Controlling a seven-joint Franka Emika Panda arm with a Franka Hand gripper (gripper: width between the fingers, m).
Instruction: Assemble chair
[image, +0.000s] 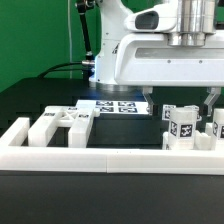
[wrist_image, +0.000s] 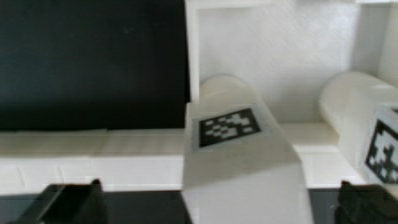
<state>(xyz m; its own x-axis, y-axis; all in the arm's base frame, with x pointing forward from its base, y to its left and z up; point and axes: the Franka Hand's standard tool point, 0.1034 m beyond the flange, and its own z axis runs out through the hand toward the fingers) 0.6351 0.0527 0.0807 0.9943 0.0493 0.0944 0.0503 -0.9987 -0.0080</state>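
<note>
Several white chair pieces with black-and-white tags stand at the exterior view's right; the nearest is a tagged upright bar (image: 183, 126). My gripper (image: 206, 104) hangs just above and behind them. In the wrist view a white square bar (wrist_image: 231, 140) with a tag runs between my open gripper (wrist_image: 222, 206); the dark fingertips (wrist_image: 71, 202) stand wide on either side, apart from it. Another tagged white piece (wrist_image: 370, 125) sits beside the bar. More chair pieces (image: 48, 128) lie at the exterior view's left.
A long low white border rail (image: 110, 157) runs across the front of the black table (wrist_image: 89, 60). The marker board (image: 116, 107) lies flat in the middle, in front of the robot's base (image: 125, 60). A green wall is behind.
</note>
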